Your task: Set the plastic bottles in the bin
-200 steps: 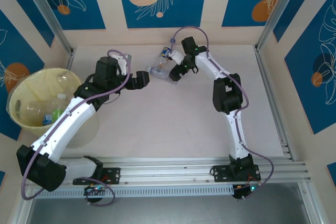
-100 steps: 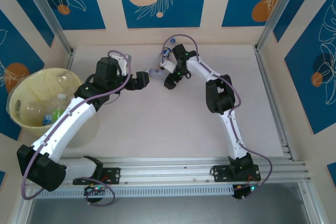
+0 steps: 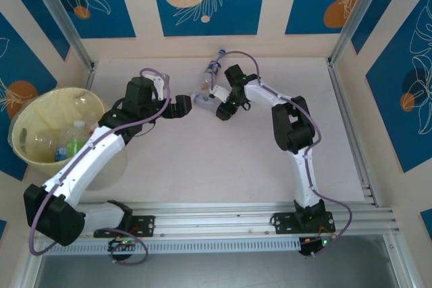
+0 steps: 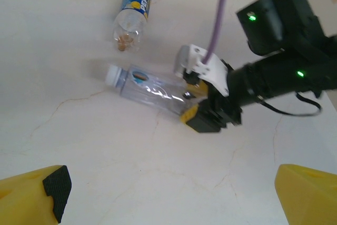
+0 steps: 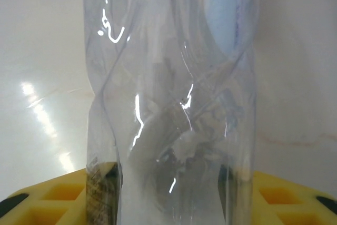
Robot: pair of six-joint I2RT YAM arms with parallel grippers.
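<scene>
Starting at the near edge, two arms are bolted to the counter (image 3: 223, 160), the left arm (image 3: 88, 156) and the right arm (image 3: 297, 129), and both reach in toward the middle. One bin (image 3: 30, 106) stands at the left edge beside the left arm. At least three bottles lie in it, one with a green label (image 3: 76, 141), but they overlap too much for a sure count. Farther in, the left jaws stand spread wide with nothing in them, facing the right jaws just across. Two bottles lie on the counter. The clear bottle (image 3: 203, 98) lies on its side between the two sets of jaws; the right jaws are closed on its base end, and its cap points toward the left arm. Beyond it, near the far wall, the Pepsi bottle (image 3: 214, 67) lies apart, touched by nothing. The top view alone takes in the bin and both arms whole. The left wrist view adds the clear bottle's white cap (image 4: 112, 74), the readable blue Pepsi label, the right jaws' yellow pads on either side of the clear bottle's base, and the left arm's own yellow fingers (image 4: 31, 196) far apart at the bottom corners. The right wrist view shows the clear bottle's creased, squeezed wall close up between two yellow pads.
</scene>
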